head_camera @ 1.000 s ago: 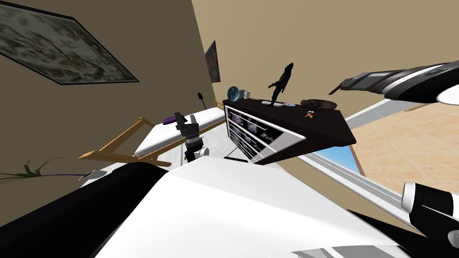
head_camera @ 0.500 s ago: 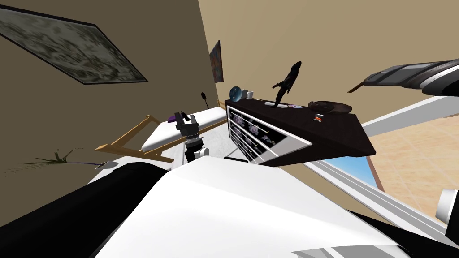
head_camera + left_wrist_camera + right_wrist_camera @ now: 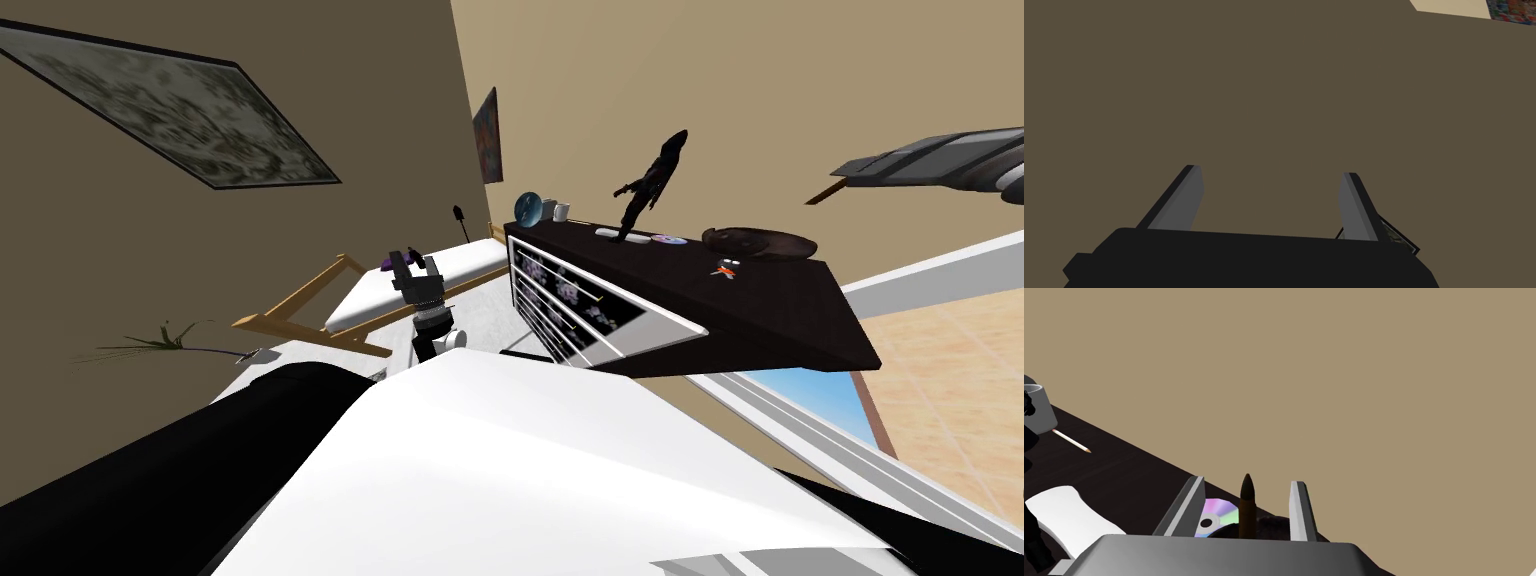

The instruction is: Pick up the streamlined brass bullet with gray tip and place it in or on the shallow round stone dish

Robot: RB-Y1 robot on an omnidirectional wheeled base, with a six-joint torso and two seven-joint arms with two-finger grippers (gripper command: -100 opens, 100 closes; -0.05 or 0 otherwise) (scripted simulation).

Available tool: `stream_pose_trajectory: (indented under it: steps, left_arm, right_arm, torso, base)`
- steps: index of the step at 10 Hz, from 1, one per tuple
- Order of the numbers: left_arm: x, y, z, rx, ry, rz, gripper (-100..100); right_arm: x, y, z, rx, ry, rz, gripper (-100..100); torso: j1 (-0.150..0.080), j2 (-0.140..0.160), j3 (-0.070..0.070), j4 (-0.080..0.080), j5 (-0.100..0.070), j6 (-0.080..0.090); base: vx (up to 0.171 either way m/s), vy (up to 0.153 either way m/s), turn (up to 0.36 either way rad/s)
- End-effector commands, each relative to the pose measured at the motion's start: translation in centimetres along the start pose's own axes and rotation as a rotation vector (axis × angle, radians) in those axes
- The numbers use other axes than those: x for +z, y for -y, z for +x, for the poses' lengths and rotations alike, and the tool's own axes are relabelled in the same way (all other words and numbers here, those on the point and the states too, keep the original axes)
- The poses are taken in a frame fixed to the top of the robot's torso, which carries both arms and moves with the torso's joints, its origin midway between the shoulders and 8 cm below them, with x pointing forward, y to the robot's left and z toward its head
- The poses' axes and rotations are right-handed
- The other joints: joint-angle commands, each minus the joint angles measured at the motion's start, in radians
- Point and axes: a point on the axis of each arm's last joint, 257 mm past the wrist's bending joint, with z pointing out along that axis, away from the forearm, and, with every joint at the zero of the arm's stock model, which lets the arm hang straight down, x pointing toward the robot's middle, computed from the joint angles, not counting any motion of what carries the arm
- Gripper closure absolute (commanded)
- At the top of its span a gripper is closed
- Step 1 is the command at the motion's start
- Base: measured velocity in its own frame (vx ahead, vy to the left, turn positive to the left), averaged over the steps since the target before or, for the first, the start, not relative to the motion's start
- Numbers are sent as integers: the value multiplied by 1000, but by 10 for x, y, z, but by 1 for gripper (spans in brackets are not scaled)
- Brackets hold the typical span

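Observation:
My right gripper (image 3: 845, 168) hangs high over the right end of a dark cabinet (image 3: 790, 310), its fingers apart around a slim brown bullet (image 3: 822, 194) with a dark tip. In the right wrist view the bullet (image 3: 1247, 505) stands upright between the fingers of that gripper (image 3: 1247, 480). The shallow dark round dish (image 3: 760, 241) lies on the cabinet top, below and left of the gripper; its dark rim (image 3: 1274, 523) peeks out just past the gripper body. My left gripper (image 3: 412, 258) is held out in front of my chest, and its wrist view shows that gripper (image 3: 1271, 171) open with nothing between the fingers.
On the cabinet top stand a black figurine (image 3: 655, 185) beside a flat white object (image 3: 1069, 520), a shiny disc (image 3: 1216, 519), a small orange-red object (image 3: 727, 268), a pencil (image 3: 1071, 440), a mug (image 3: 561, 212) and a blue globe (image 3: 529, 208). A wooden-framed white bed (image 3: 400, 290) lies left of the cabinet.
My head view has swung, so the cabinet and its things sit further right and larger. The right arm with the bullet has shifted right in the picture. The left gripper has held its place.

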Motion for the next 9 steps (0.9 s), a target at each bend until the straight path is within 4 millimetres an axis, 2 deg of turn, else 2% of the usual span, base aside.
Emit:
stream_pose_trajectory:
  steps: [1,4,5,6,9]
  left_arm:
    - [0,0,0,0,0,0,0]
    - [0,0,0,0,0,0,0]
    - [0,0,0,0,0,0,0]
    - [0,0,0,0,0,0,0]
    - [0,0,0,0,0,0,0]
  right_arm:
    - [0,0,0,0,0,0,-100]
    - [0,0,0,0,0,0,-100]
    - [0,0,0,0,0,0,0]
    - [-5,4,14,0,-4,5,-100]
    - [-17,12,40,-1,-10,16,-100]
  torso:
    - [0,0,0,0,0,0]
    - [1,1,1,0,0,0]
    - [1,1,1,0,0,0]
    - [1,1,1,0,0,0]
    - [1,-1,0,0,1,0]
  base:
    - [0,0,0]
    - [0,0,0]
    - [0,0,0]
    - [14,-5,-35]
    - [34,-12,-34]
